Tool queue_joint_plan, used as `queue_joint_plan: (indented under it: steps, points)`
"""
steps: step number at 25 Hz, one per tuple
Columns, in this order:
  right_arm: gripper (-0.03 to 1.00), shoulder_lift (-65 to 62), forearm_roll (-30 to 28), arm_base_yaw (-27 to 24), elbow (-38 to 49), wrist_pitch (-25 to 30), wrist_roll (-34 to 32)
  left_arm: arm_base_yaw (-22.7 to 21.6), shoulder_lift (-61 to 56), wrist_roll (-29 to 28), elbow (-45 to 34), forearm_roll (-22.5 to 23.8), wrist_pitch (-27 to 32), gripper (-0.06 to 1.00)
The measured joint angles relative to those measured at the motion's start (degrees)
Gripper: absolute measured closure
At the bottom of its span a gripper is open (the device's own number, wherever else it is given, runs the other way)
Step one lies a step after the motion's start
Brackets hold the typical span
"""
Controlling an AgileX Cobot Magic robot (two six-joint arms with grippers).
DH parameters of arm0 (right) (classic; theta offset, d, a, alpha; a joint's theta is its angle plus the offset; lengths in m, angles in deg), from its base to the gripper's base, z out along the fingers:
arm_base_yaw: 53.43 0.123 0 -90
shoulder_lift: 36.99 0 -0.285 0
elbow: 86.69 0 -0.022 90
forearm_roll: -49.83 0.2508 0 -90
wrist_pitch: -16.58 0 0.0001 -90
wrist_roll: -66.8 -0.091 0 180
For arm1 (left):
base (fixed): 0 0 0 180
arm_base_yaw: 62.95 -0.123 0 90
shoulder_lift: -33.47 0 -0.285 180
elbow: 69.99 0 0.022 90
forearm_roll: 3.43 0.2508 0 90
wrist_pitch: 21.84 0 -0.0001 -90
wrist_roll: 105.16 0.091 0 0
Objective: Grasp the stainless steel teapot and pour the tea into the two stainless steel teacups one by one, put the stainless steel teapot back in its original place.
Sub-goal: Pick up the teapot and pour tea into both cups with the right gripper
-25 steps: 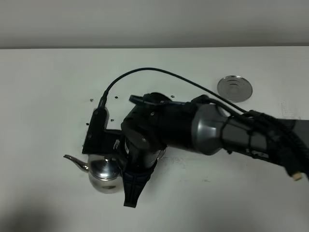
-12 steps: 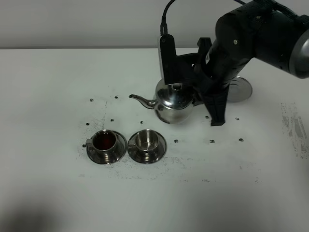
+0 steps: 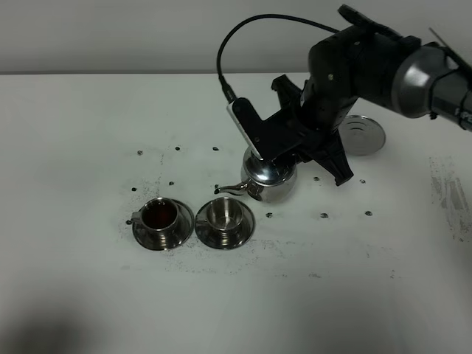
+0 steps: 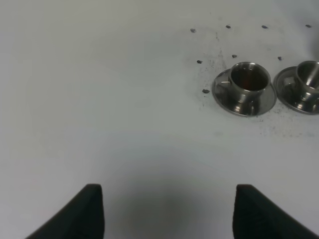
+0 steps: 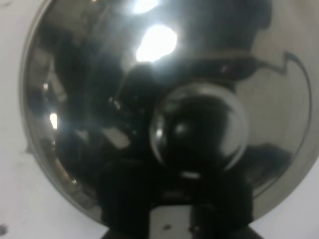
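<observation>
Second pour about to begin
Exterior high: right gripper clamped on the stainless steel teapot, spout near the empty teacup; the filled teacup holds tea. Left wrist: left gripper spread, empty. Right wrist: lid fills the view. Next, likely: bring spout over the empty cup, tip gently

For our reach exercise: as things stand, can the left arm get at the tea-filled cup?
Probably yes. In the left wrist view only bare table lies between that arm's open jaws and the filled teacup; the teapot hangs by the other cup.
</observation>
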Motion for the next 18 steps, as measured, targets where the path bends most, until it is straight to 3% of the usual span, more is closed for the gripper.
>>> queue_joint_plan:
  steps: [18]
  points:
    - [0.8,2.7,-20.2,4.9,-1.0,-2.9,-3.4,0.0,0.0,0.0,0.0,0.0,0.0,0.41]
